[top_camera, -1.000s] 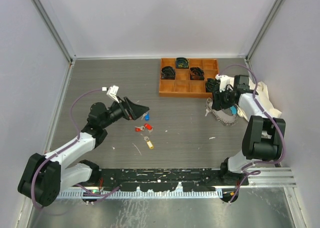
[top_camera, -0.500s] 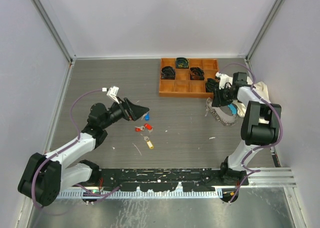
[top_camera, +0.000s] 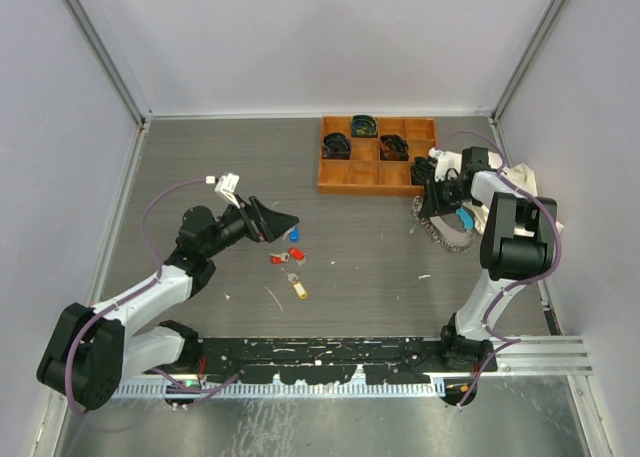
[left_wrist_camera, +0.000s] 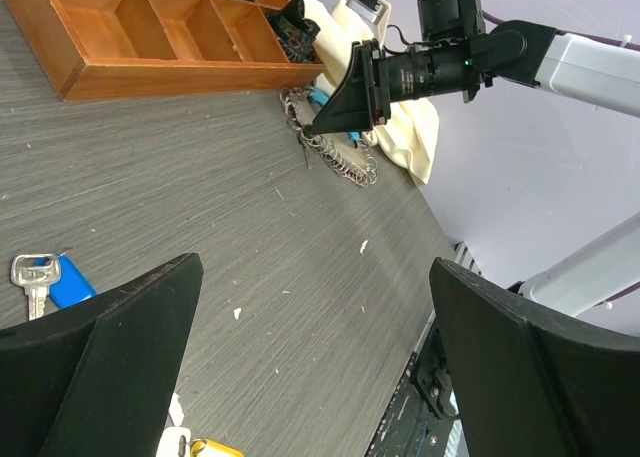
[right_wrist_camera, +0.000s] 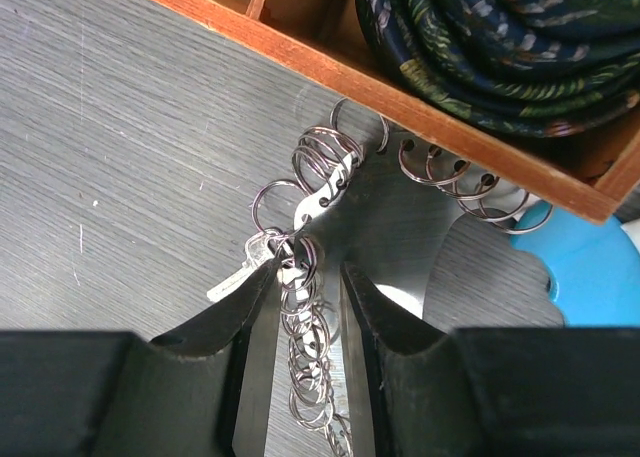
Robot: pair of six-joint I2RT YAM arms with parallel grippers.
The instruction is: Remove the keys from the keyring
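The keyring (top_camera: 447, 234), a silvery loop of small rings with a light-blue plastic piece (top_camera: 465, 218), lies just right of the orange tray's front corner. My right gripper (top_camera: 431, 198) is down on its left end. In the right wrist view the fingers (right_wrist_camera: 310, 267) are closed narrowly on the chain of rings (right_wrist_camera: 310, 352), and one silver key (right_wrist_camera: 238, 274) hangs there to the left. Loose keys lie mid-table: blue tag (top_camera: 293, 234), red tags (top_camera: 286, 257), yellow tag (top_camera: 299, 289). My left gripper (top_camera: 277, 220) is wide open and empty well above them (left_wrist_camera: 315, 267).
An orange wooden tray (top_camera: 340, 182) with compartments holding dark coiled items stands at the back, touching distance from the keyring. A crumpled white cloth (top_camera: 530, 199) lies at the right wall. The enclosure's walls close in left, right and back.
My right gripper has come down a little, staying at the keyring's left end. The left arm has barely moved.
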